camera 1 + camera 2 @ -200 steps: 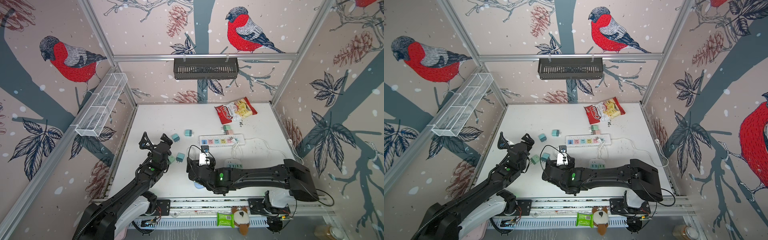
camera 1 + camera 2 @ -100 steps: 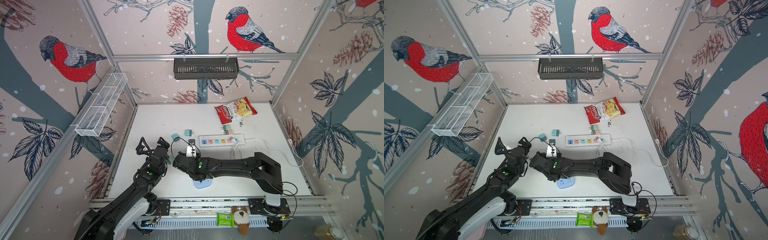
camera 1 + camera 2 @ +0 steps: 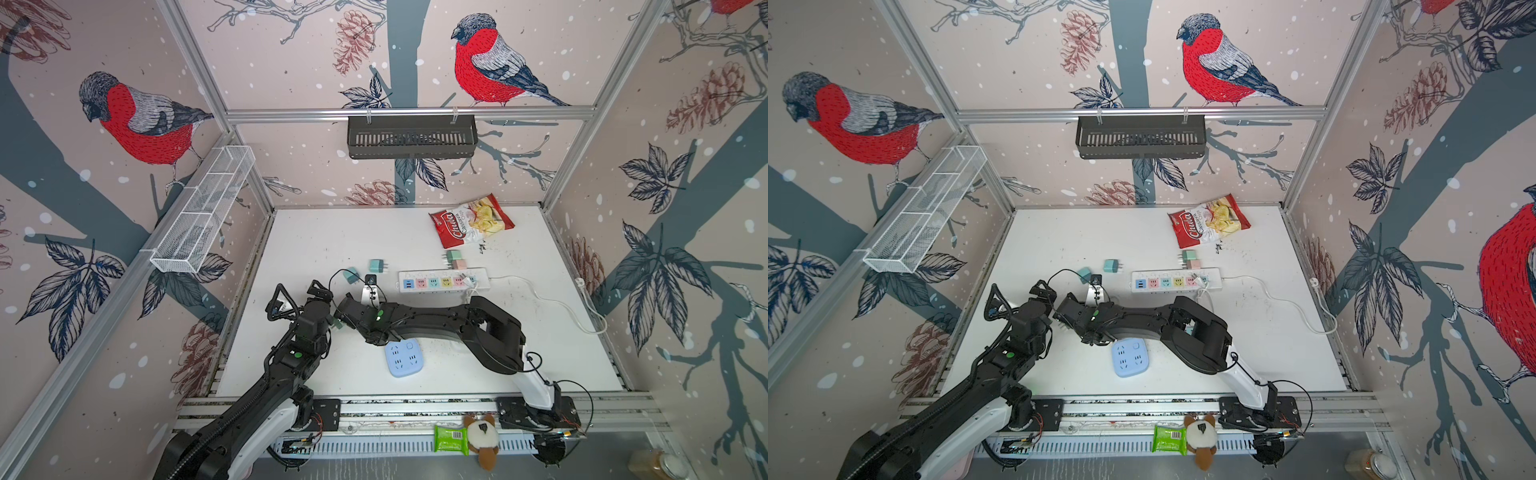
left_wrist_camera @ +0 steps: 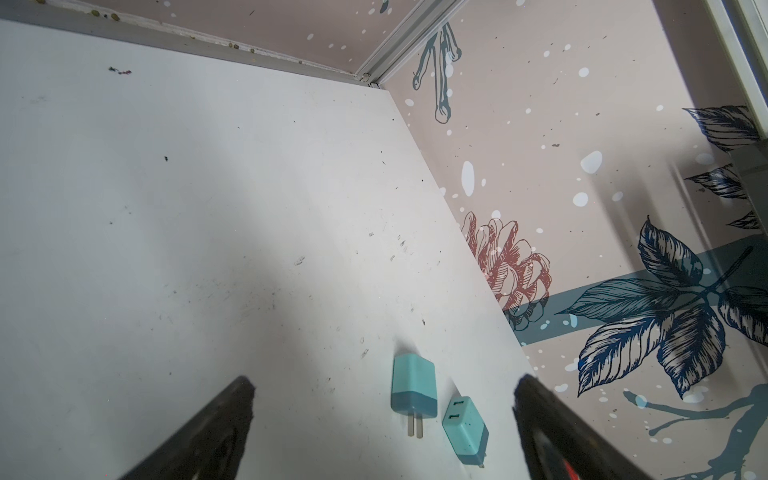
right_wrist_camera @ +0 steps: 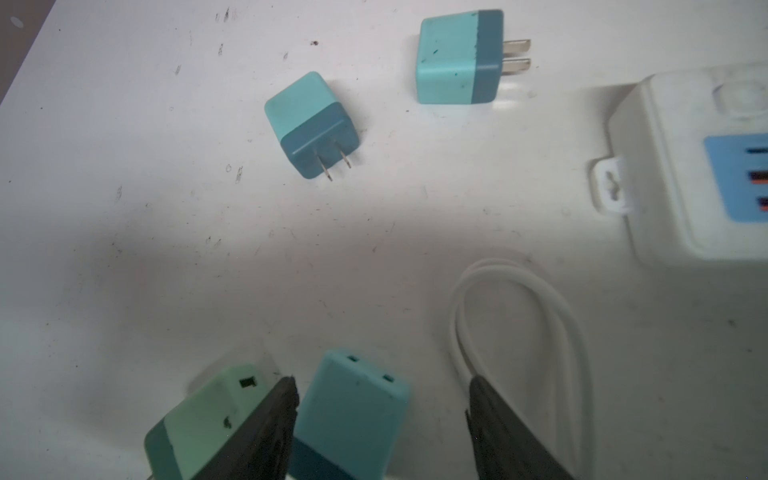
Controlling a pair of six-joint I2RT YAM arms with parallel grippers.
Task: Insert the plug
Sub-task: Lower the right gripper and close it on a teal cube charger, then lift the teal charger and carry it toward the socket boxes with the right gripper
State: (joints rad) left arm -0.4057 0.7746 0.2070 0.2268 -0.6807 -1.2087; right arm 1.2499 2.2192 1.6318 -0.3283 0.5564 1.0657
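Observation:
My right gripper [image 5: 382,380] reaches across to the left side of the table [image 3: 316,232]. It stands open around a teal plug [image 5: 353,411]. One finger [image 5: 274,415] touches the plug's side and the opposite finger stands clear of it. A pale green plug [image 5: 208,419] lies just outside the touching finger. In both top views the right gripper [image 3: 338,321] [image 3: 1059,320] sits close beside my left gripper [image 3: 320,289] [image 3: 1042,292]. The left gripper [image 4: 384,382] is open and empty, with two teal plugs [image 4: 413,390] [image 4: 465,430] on the table ahead of it. The white power strip [image 3: 442,280] [image 3: 1177,282] lies further right.
A blue square socket block [image 3: 404,358] lies below the right forearm. The same two teal plugs [image 3: 351,274] [image 3: 376,264] lie left of the strip, and a green and a pink one [image 3: 457,259] behind it. The strip's white cable [image 3: 552,299] trails right. A snack bag [image 3: 471,222] lies at the back.
My right arm has swung left across the table to the plugs beside the left gripper, uncovering the blue socket block, and its jaws have narrowed. The left gripper has drawn back slightly.

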